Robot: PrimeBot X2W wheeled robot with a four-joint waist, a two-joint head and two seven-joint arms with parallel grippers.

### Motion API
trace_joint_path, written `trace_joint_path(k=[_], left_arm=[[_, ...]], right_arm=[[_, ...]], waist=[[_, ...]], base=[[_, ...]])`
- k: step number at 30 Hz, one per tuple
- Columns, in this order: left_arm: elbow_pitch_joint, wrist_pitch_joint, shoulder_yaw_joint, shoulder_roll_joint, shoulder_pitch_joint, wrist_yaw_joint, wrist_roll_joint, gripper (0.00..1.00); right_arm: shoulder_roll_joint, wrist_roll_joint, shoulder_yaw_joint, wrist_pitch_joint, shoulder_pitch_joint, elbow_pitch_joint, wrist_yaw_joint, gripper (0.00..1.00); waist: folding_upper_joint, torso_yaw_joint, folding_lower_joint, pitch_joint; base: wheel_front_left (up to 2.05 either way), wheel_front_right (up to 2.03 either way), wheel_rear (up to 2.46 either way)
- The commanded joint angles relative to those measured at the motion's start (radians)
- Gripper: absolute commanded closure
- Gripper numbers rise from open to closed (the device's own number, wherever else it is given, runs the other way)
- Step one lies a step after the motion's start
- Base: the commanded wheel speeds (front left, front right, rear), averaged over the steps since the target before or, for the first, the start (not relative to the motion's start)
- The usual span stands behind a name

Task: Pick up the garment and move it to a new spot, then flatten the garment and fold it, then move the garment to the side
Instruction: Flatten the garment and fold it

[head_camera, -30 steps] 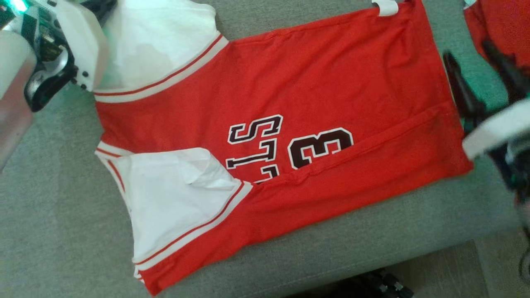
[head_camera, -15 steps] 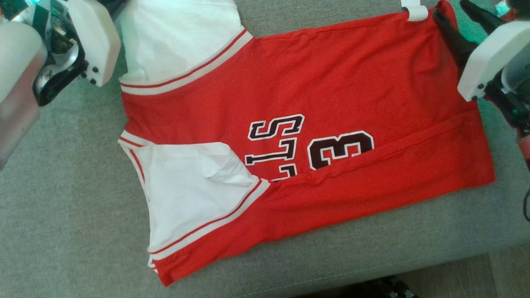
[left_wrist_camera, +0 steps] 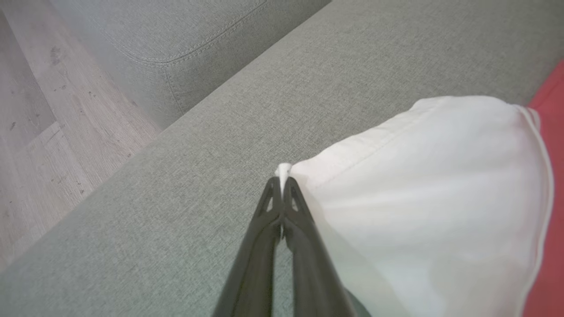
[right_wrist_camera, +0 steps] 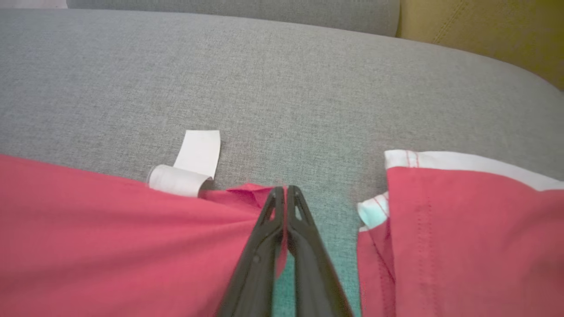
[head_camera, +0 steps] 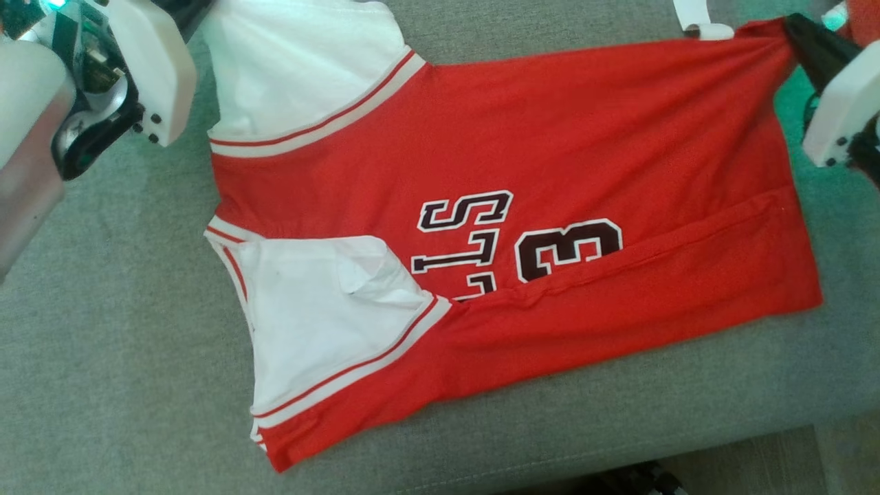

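Black fingers of the right gripper (right_wrist_camera: 285,190) are pressed together on a pinch of red cloth, the hem corner of the jersey (head_camera: 550,137), at the middle of the right wrist view. A second ago the same fingers stood spread apart at the right edge of the head view, off the cloth and lower down; half a second ago they were open over that corner; now they are clenched on it at the upper right of the frame. Creases fan out from the pinched point across the red fabric, which lay smoother there before. Just to the left of the grip a white label (right_wrist_camera: 194,163) curls out from the hem onto the grey sofa cushion (head_camera: 103,344). To the right, apart from the fingers, lies the edge of a second red garment (right_wrist_camera: 462,229) with white trim. The left gripper (left_wrist_camera: 282,180) stays clamped on the edge of the white sleeve (left_wrist_camera: 440,198), at the upper left of the head view as before. The jersey itself lies spread on the cushion across the middle of the head view, numerals up, its lower edge folded over, much as it lay earlier; its slight shift in the frame goes with the camera.
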Motion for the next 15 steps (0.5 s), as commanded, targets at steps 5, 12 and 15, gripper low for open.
trace_joint_path(k=[5, 12, 15], left_arm=[[-0.020, -0.045, 0.029, 0.049, -0.062, 0.002, -0.005, 1.00], [-0.011, -0.197, 0.053, 0.048, -0.119, 0.002, 0.018, 1.00], [0.005, -0.270, 0.069, 0.037, -0.142, 0.005, 0.041, 1.00]], right_arm=[[-0.043, 0.006, -0.055, -0.066, 0.020, -0.006, 0.007, 1.00], [-0.002, 0.012, -0.117, -0.184, -0.005, -0.008, 0.007, 1.00], [0.005, 0.005, -0.139, -0.221, -0.016, -0.003, 0.007, 1.00]], waist=[[0.0000, 0.008, 0.0000, -0.008], [0.0000, 0.020, 0.0000, -0.024], [0.0000, 0.034, 0.0000, -0.035]], base=[[0.00, 0.00, 0.00], [0.00, 0.00, 0.00], [0.00, 0.00, 0.00]])
